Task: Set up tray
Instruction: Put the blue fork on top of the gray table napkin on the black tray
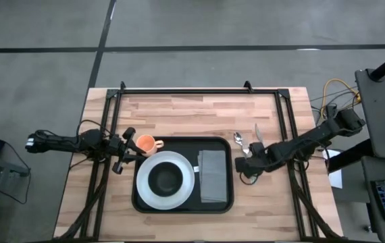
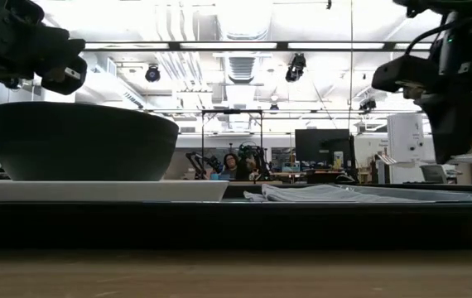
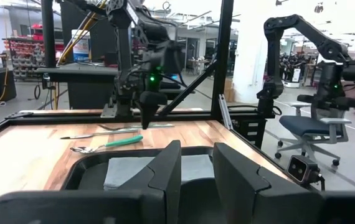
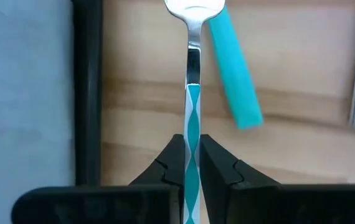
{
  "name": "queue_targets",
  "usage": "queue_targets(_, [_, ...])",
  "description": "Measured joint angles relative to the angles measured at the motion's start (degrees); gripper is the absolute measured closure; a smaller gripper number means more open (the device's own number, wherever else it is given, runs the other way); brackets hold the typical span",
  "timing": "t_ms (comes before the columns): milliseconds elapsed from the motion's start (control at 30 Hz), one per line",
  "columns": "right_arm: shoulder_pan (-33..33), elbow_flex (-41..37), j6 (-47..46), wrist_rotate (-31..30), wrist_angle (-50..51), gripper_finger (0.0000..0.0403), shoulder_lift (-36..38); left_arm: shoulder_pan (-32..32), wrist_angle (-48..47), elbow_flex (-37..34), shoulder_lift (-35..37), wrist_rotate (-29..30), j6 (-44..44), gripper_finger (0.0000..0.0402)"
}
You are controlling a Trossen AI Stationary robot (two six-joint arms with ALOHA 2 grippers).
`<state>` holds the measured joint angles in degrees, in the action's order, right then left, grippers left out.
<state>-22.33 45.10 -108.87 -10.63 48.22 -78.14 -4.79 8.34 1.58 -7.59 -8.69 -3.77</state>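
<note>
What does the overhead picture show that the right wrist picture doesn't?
Only the overhead view shows the whole tray with white plate, dark bowl, orange cup and the left gripper. Only the wrist view shows the right gripper up close, fingers shut on a teal-patterned spoon. Both show the grey napkin and wooden table.

table: wood | on it: tray, orange cup, cutlery
</note>
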Motion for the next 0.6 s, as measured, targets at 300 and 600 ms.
queue_targets(300, [-1.81, 12.04, -3.41, 0.17, 0.26, 0.0385, -14.52, 0.00, 0.03, -0.04, -0.24, 0.02, 0.00, 0.0327])
queue_targets(600, [-1.79, 25.11, -3.43, 0.12, 2.94, 0.0385, -25.90, 0.00, 0.00, -0.04, -0.27, 0.02, 0.00, 0.0327])
